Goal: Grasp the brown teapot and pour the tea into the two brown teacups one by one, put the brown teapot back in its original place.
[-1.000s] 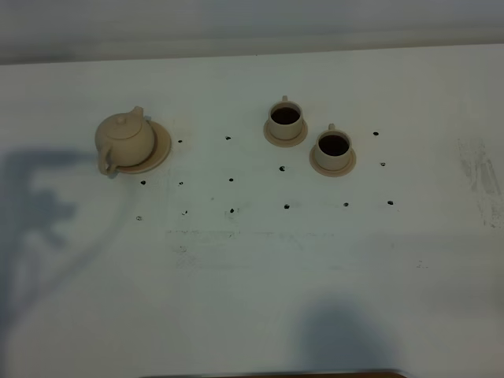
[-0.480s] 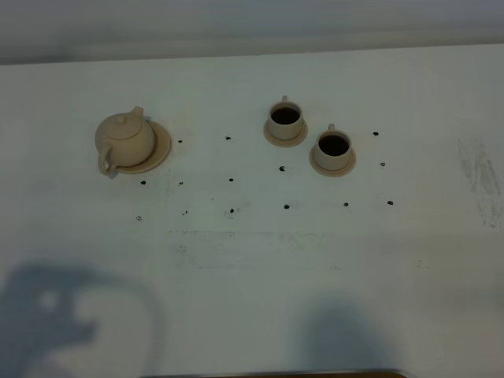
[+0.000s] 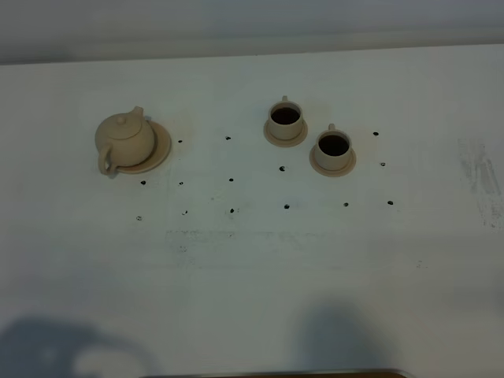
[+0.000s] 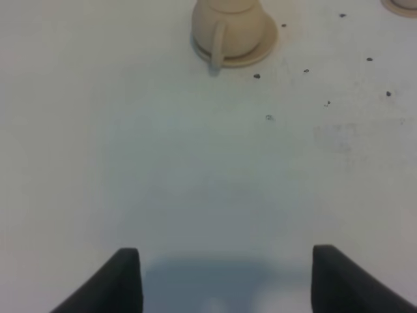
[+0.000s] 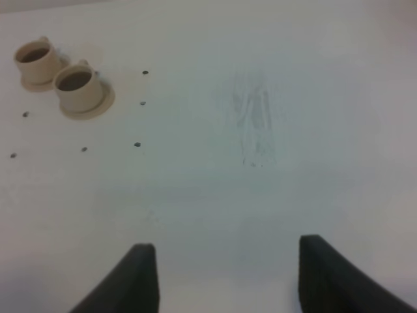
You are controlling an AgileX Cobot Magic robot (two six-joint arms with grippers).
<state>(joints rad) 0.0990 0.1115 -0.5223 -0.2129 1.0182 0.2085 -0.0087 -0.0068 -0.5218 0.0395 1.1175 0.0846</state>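
Overhead view of a white tabletop (image 3: 252,291) that fills nearly the whole field; a grey band of wall runs along the far edge at 12 o'clock. Small black dots (image 3: 231,179) are scattered in loose rows across the middle of the surface, faint scuff marks (image 3: 480,177) smear it toward 3 o'clock, and soft shadows fall on it near 6 and 7 o'clock.

The brown teapot (image 3: 124,139) stands upright on the large saucer (image 3: 161,146), its original place, toward 10 o'clock, lid on and loop handle turned to the near side. The two brown teacups sit toward 1 o'clock, well apart from the teapot: the far teacup (image 3: 285,118) and the near teacup (image 3: 334,147), each on its own small saucer and each holding dark liquid, the two saucers just beside one another.

Neither arm appears overhead. In its wrist view the left gripper (image 4: 225,277) has its dark fingers (image 4: 120,280) spread wide with only bare table between them; the teapot lies well beyond it. The right gripper (image 5: 225,277) likewise stands wide apart, its fingers (image 5: 137,277) over bare table, holding nothing, with both cups far off to one side.
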